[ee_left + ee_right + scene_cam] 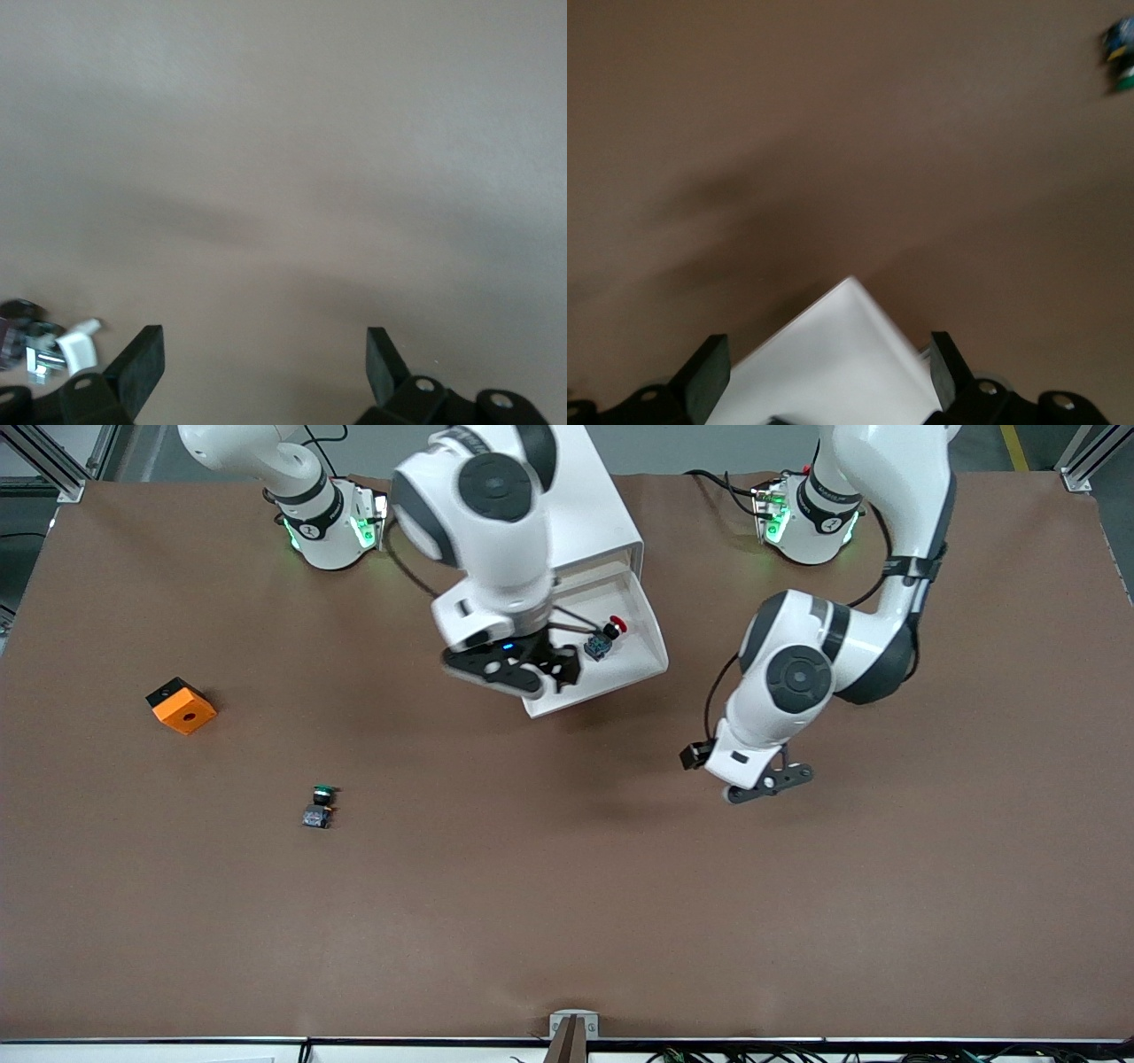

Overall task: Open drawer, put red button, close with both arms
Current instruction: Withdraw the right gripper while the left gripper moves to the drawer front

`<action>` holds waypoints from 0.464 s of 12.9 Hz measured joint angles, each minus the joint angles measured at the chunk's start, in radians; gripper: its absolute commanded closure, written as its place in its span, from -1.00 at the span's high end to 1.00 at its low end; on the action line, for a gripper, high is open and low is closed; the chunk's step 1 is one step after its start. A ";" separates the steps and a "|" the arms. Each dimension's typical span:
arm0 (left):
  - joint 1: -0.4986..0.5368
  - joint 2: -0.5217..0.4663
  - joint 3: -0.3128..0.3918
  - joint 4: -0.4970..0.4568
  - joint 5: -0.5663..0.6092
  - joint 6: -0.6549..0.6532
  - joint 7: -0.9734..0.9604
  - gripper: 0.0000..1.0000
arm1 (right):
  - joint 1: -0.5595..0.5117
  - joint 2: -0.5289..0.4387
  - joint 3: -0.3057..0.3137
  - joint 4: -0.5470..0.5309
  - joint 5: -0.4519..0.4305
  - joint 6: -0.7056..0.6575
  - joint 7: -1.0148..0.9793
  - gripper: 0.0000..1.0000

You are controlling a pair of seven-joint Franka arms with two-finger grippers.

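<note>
The red button (pixel 608 638) lies on its side inside the open white drawer (pixel 653 646), which is pulled out of a white cabinet (pixel 602 514). My right gripper (pixel 532 673) is open and empty, hovering over the drawer's front corner on the right arm's side, beside the button and not touching it. In the right wrist view the gripper (pixel 828 350) has the white drawer corner (pixel 833 372) between its spread fingers. My left gripper (pixel 769 781) is open and empty, well above the table toward the left arm's end. The left wrist view shows the gripper (pixel 266 341) with brown table beneath and small black, white and shiny things by the left finger.
A green-capped button (pixel 321 806) stands on the table nearer the front camera, toward the right arm's end; it also shows in the right wrist view (pixel 1121 53). An orange block (pixel 181 705) with a round hole lies farther toward that end.
</note>
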 measured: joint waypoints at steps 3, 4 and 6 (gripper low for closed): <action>-0.081 0.047 -0.002 -0.001 0.000 0.038 -0.069 1.00 | -0.140 -0.052 -0.003 0.001 -0.001 -0.098 -0.289 1.00; -0.105 0.058 -0.004 0.000 0.000 0.041 -0.083 1.00 | -0.193 -0.065 -0.003 0.001 -0.001 -0.126 -0.379 1.00; -0.160 0.077 -0.007 0.001 0.000 0.042 -0.134 1.00 | -0.295 -0.085 -0.004 0.001 -0.001 -0.166 -0.549 1.00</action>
